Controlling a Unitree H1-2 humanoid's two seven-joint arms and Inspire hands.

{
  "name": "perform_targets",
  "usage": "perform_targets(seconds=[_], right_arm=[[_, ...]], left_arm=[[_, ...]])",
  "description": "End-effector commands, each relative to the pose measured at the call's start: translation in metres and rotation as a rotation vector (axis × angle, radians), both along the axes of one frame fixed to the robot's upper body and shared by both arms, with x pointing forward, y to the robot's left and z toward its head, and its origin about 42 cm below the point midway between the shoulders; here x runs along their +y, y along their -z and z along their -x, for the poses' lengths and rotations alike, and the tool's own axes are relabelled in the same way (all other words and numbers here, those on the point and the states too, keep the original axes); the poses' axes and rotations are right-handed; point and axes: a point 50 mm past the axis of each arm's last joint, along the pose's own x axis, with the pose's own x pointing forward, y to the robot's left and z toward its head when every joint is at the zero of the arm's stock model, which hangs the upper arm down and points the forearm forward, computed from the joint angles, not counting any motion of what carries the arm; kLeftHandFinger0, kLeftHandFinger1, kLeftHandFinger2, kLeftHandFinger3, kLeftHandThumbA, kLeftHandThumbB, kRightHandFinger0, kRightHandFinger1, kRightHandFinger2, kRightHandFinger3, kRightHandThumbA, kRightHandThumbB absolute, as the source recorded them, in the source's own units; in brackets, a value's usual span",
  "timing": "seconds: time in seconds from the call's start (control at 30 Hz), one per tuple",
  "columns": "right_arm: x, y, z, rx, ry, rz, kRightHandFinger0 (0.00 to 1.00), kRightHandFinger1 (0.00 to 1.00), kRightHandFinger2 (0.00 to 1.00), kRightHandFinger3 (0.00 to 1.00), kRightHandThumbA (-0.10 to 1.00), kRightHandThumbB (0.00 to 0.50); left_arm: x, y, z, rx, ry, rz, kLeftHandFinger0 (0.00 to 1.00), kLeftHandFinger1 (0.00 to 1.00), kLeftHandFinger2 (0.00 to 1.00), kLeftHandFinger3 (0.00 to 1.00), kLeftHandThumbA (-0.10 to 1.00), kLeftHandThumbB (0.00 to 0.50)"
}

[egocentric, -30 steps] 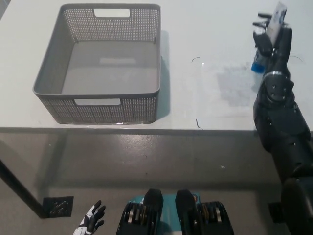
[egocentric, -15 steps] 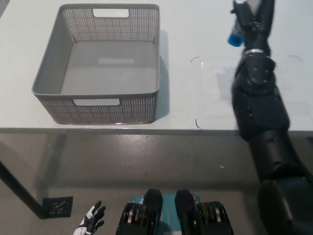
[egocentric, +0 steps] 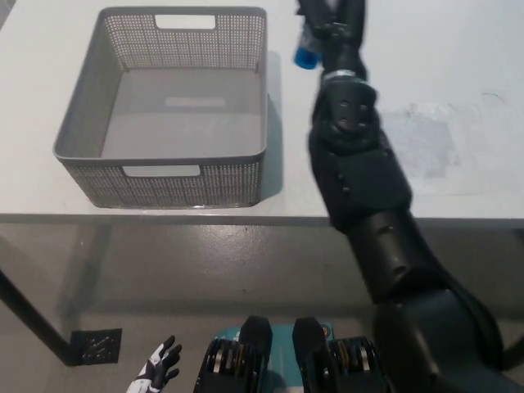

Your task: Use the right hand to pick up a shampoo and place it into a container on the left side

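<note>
White table (egocentric: pixel 458 49) | right hand (egocentric: pixel 327 20) moved left toward basket (egocentric: pixel 184 176) | fingers clasp shampoo (egocentric: pixel 304 54)

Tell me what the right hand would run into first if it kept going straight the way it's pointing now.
Probably nothing: the right hand, shut on the shampoo bottle, points toward the table's far edge, just right of the grey basket. That way looks free, though height is unclear.

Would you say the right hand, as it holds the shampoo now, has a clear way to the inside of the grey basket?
Probably yes. The right hand, shut on the shampoo, hangs just beside the grey basket, whose open top holds nothing in view. The left hand rests low, out of the way.
</note>
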Motion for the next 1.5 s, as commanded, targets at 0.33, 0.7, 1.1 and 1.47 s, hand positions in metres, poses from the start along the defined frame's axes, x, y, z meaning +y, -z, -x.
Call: perform_targets(seconds=[0.33,0.7,1.1,1.47], right_arm=[[0.095,-0.046,0.019,-0.056,-0.109,0.088,0.0,0.17,0.6,0.7,-0.1,0.123],[0.124,-0.018,0.021,0.048,-0.181,0.148,0.0,0.2,0.65,0.74,-0.1,0.103],[0.114,0.023,0.015,0.167,-0.173,0.334,0.05,0.28,0.76,0.78,-0.08,0.18],[0.093,0.027,0.002,0.152,-0.255,0.506,1.0,1.0,1.0,1.0,0.95,0.421]], left_arm=[[-0.012,-0.008,-0.005,-0.042,0.1,-0.042,1.0,1.0,1.0,1.0,0.97,0.33],[-0.018,-0.013,-0.017,-0.059,0.142,-0.023,1.0,1.0,1.0,1.0,0.96,0.351],[-0.023,-0.023,-0.025,-0.067,0.177,-0.05,1.0,1.0,1.0,1.0,0.99,0.356],[-0.022,-0.027,-0.029,-0.083,0.214,-0.078,1.0,1.0,1.0,1.0,1.0,0.359]])
